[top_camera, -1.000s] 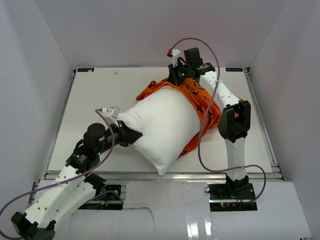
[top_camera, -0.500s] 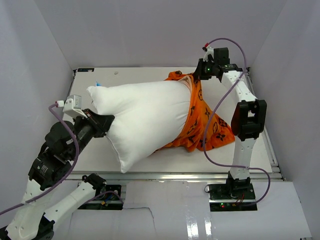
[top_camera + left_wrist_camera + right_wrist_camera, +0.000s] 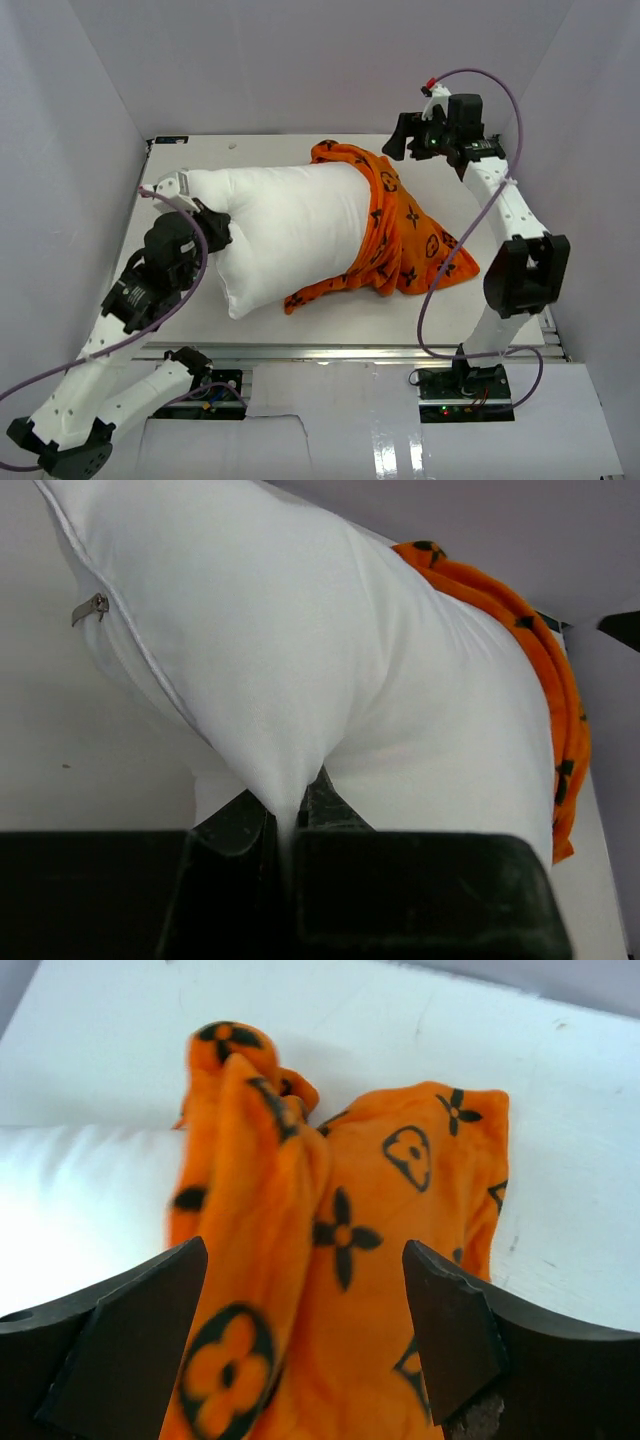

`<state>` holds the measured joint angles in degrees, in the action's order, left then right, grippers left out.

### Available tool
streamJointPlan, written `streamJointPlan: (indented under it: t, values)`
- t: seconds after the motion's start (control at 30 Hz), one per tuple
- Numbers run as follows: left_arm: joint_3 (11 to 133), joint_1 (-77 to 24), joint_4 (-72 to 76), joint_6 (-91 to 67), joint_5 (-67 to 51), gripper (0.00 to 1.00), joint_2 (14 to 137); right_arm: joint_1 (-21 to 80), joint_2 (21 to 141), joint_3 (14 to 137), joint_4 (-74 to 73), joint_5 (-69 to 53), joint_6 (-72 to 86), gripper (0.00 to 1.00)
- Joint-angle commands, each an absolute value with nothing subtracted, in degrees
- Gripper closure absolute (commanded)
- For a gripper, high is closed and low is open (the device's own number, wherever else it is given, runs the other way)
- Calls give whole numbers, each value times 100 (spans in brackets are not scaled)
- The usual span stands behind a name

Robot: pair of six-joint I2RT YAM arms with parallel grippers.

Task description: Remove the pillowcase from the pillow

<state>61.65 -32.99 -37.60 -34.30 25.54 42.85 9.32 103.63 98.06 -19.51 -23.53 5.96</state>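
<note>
The plump white pillow (image 3: 290, 230) lies across the table, its right end still inside the orange pillowcase (image 3: 410, 245) with black motifs. My left gripper (image 3: 212, 232) is shut on a pinch of the pillow's (image 3: 300, 680) left end, the fabric squeezed between its jaws. The right gripper (image 3: 398, 138) hangs at the back right, above the table and apart from the pillowcase (image 3: 330, 1260), with its jaws wide open and nothing between them. The pillowcase is bunched around the pillow's right end and spreads flat onto the table to the right.
White walls enclose the table (image 3: 200, 160) on the left, back and right. A metal rail (image 3: 350, 350) runs along the near edge. A small zip pull (image 3: 90, 607) shows on the pillow's seam in the left wrist view.
The right gripper has let go of the pillowcase and opened, lifting back to the right. The pillowcase has dropped onto the table. The left arm has drawn the pillow further left.
</note>
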Motion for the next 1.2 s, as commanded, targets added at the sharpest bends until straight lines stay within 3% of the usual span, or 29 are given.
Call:
streamJointPlan:
  t: [0.0, 0.07, 0.1, 0.2, 0.47, 0.73, 1.0, 1.1, 1.13, 1.17]
  values:
    - [6433, -3270, -3050, -3488, 2839, 100, 4982, 765, 9224, 8813, -1652, -2004, 632, 16]
    - [6512, -3261, -2902, -3682, 2778, 100, 5359, 817, 8625, 7959, -1252, -2197, 851, 19]
    - [6504, -3252, -2866, -3744, 2708, 100, 5457, 922, 7900, 6962, -961, -2075, 931, 20]
    - [6277, -3252, -2620, -3928, 2671, 100, 5686, 1730, 6816, 5875, -781, -1085, 888, 19]
    - [5687, -3076, -2259, -4271, 2364, 100, 5819, 2671, 5556, 4238, -1230, 930, 844, 19]
    - [5836, -3041, -2355, -4184, 2294, 100, 5660, 2707, 5344, 3455, -1003, 1327, 1002, 19]
    - [6186, -3032, -2505, -4096, 2267, 100, 5713, 2576, 6511, 3638, -353, 1328, 975, 20]
    - [6626, -3032, -2662, -3982, 2259, 100, 5827, 2479, 7039, 3770, -72, 1492, 1054, 41]
    - [6775, -3024, -2802, -3921, 2259, 100, 5871, 2418, 7136, 3797, 112, 1512, 1055, 62]
    - [6924, -3006, -2882, -3781, 2267, 100, 5915, 2321, 7328, 3832, 166, 1486, 1037, 75]
